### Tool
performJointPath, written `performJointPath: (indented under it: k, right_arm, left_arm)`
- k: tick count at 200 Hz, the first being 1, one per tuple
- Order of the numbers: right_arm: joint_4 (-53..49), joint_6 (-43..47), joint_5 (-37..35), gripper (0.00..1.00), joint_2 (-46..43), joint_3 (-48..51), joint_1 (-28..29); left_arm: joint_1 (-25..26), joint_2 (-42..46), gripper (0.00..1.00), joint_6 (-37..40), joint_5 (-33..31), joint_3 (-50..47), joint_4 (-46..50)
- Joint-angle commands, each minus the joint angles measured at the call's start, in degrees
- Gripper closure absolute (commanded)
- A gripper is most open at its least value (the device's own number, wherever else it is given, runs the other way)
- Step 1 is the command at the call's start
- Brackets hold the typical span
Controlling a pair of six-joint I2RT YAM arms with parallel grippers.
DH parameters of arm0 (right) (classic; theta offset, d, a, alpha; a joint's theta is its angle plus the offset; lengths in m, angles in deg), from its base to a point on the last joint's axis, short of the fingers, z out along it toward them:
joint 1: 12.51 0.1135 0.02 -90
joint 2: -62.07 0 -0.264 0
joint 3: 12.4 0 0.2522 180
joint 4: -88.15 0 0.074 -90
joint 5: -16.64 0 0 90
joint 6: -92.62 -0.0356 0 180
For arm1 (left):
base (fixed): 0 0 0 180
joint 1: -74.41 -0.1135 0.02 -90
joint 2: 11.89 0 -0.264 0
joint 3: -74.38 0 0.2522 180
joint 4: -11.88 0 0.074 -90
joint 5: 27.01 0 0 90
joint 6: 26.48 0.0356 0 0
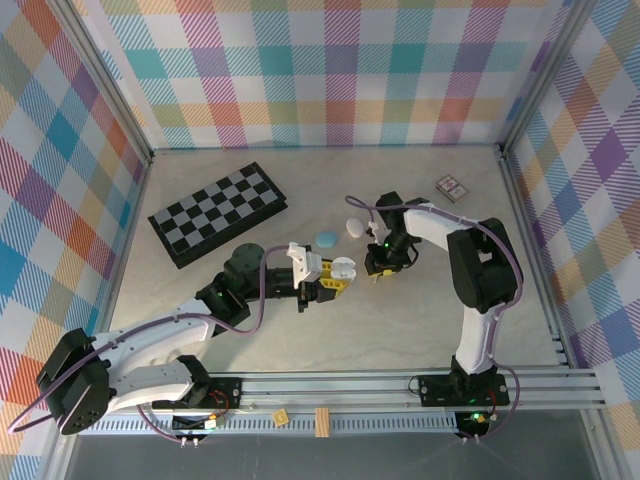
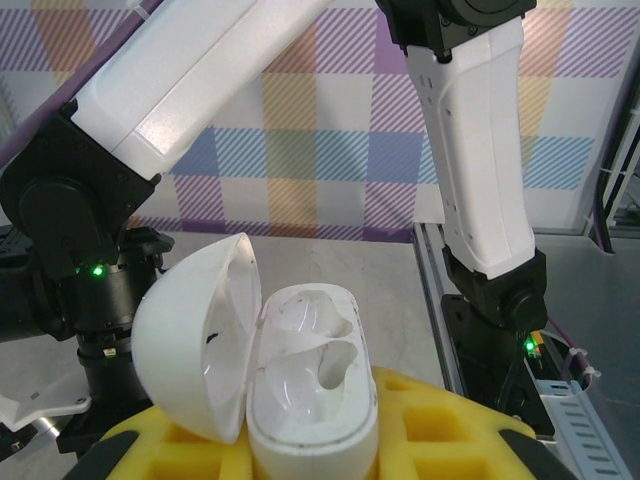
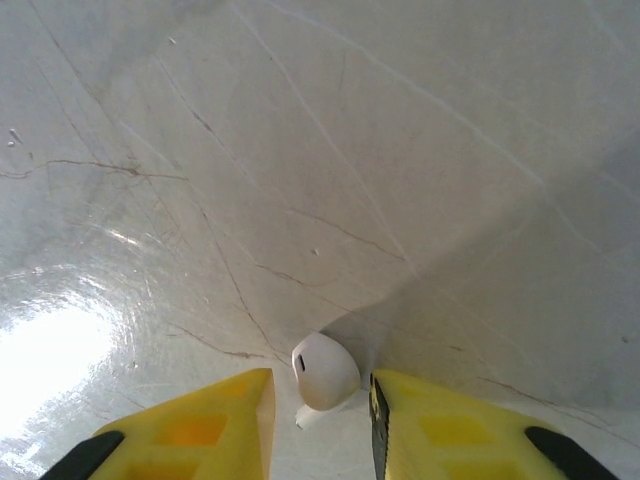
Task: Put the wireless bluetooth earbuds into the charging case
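At the foot of the overhead view, we see both arm bases bolted to an aluminium rail (image 1: pixel 400 385). A pale marbled table (image 1: pixel 330 180) runs up to plaid walls (image 1: pixel 320 70) on three sides. A chessboard (image 1: pixel 218 213) lies upper left and a small card box (image 1: pixel 452 188) upper right. A blue case (image 1: pixel 326 238) and a white pebble-shaped case (image 1: pixel 354 227) sit side by side at centre. The left arm stretches low and diagonal toward centre, where the left gripper (image 1: pixel 335 272) is clamped on the white charging case (image 1: pixel 344 267). The right arm folds into an arch, and the right gripper (image 1: pixel 380 264) points down at the table just right of the left one.

From the left wrist, we find the charging case (image 2: pixel 310 390) seated between yellow pads (image 2: pixel 150 445) at bottom centre. Its lid is swung open to the left, and the right arm towers behind it.

From the right wrist, a white earbud (image 3: pixel 324 372) rests on the glossy, scratched table at bottom centre. It lies between the yellow fingertips (image 3: pixel 215 415), which stand parted with a sliver of gap on either side.
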Motion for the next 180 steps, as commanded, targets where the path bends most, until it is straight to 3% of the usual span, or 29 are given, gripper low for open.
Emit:
performJointPath:
  k: [1, 180]
  right_arm:
    - [-0.4, -1.0, 0.8, 0.68, 1.5, -0.7, 0.2]
    - [1.3, -5.7, -0.9, 0.79, 4.3, -1.1, 0.9]
  left_arm:
    - [0.3, -0.1, 0.95, 0.4, 1.9, 2.1, -1.5]
    - [0.3, -0.7, 0.95, -0.9, 2.6, 2.1, -2.4]
